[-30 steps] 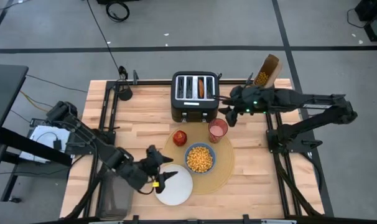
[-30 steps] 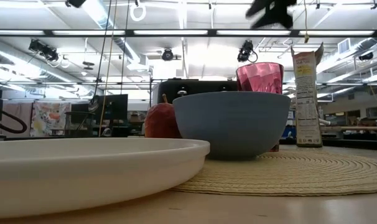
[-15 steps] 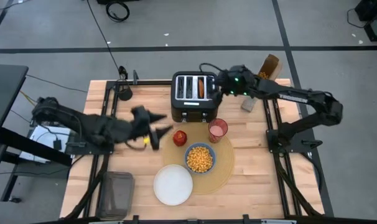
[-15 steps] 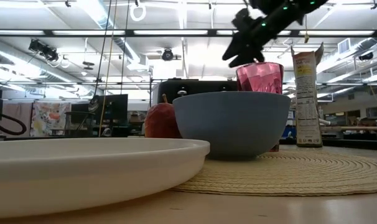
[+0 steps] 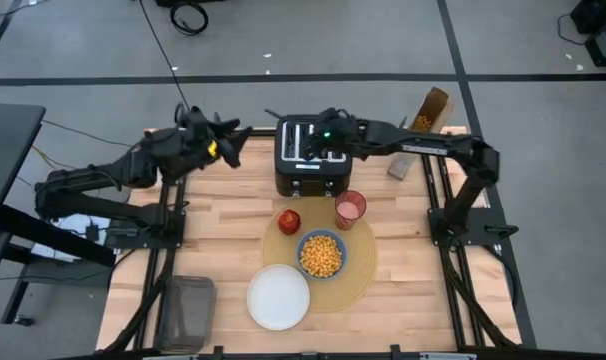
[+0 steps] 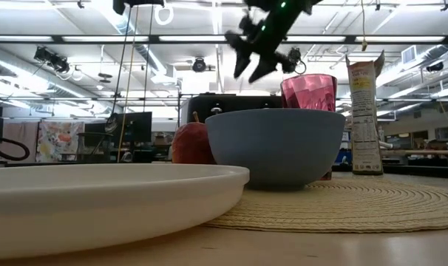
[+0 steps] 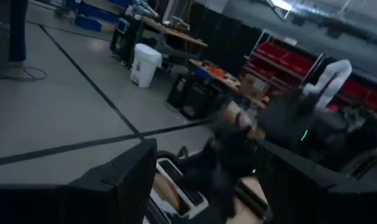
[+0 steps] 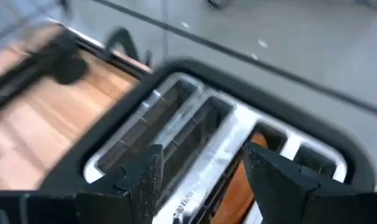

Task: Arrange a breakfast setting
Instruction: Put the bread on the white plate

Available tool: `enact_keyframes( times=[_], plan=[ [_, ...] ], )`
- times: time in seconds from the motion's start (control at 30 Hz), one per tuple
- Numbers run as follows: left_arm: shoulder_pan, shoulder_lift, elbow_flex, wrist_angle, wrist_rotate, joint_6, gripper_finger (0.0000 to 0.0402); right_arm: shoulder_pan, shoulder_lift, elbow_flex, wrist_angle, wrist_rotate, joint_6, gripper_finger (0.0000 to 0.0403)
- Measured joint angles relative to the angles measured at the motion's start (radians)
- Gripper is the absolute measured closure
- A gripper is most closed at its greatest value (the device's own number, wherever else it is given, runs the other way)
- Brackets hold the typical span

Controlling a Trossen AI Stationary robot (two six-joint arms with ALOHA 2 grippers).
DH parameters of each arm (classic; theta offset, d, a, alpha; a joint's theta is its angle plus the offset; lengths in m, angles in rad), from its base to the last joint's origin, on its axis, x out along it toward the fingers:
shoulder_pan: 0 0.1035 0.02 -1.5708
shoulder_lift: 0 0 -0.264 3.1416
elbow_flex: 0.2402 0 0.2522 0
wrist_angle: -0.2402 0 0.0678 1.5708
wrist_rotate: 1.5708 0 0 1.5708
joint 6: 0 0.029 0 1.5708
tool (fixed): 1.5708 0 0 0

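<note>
Right wrist view alone: bagel (image 8: 238,180) in toaster (image 8: 195,134) slot, between wide-spread fingers (image 8: 142,177).

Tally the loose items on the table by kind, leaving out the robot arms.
Placemats: 1, tan
Bowls: 1, blue, filled
Plates: 1, white
Cups: 1, pink
Apples: 1, red
Toasters: 1, black
Cereal boxes: 1
Clear containers: 1
Total: 8
</note>
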Motion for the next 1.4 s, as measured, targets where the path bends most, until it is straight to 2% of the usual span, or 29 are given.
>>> enact_keyframes(
  times=[0.1, 0.2, 0.53, 1.07, 1.4],
  plan=[
    [0.051, -0.016, 0.000, -0.001, 0.072, -0.025, 0.0134, -0.013, 0.062, 0.026, -0.088, 0.040, 0.132, 0.0190],
    [0.067, -0.019, 0.000, -0.003, 0.132, -0.031, 0.0134, -0.029, 0.092, 0.030, -0.090, 0.036, 0.181, 0.0210],
    [0.067, -0.018, 0.000, -0.044, 0.281, -0.024, 0.0134, -0.051, 0.133, 0.032, -0.095, -0.021, 0.181, 0.0250],
    [0.064, -0.017, 0.000, -0.095, 0.317, -0.022, 0.0134, -0.025, 0.129, 0.032, -0.189, 0.012, 0.170, 0.0265],
    [0.064, -0.023, 0.000, -0.095, 0.317, -0.024, 0.0134, -0.041, 0.127, 0.042, -0.177, 0.033, 0.149, 0.0365]
  ],
)
